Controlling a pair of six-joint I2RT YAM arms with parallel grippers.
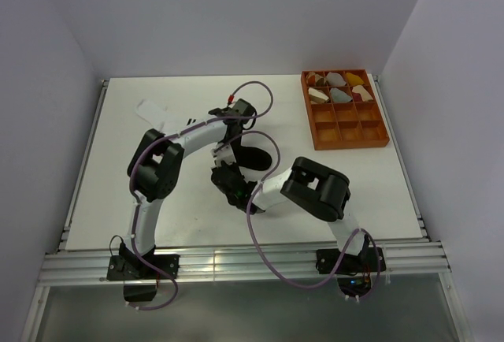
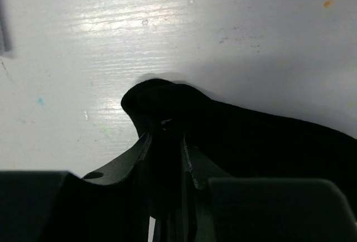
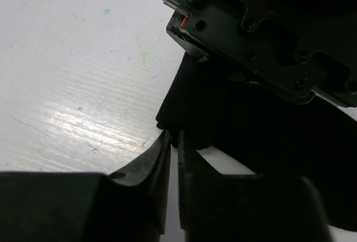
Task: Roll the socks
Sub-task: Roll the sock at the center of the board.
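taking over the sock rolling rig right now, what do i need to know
Left gripper: shut on a bunched fold of the black sock, mid-table.
Right gripper: jaws nearly together at the same sock's edge, apparently pinching it.
White sock: lies apart at the far left, no gripper on it.
Done: neither sock is rolled yet.
Left: roll the black sock, then the white one. The orange tray at the far right holds other bundles.

An orange tray with little square boxes (image 1: 352, 144) sits at the far right of the flat white table (image 1: 370, 192). In its far boxes lie small rolled cloth bundles (image 1: 339, 86), tan, grey, yellow and brown.
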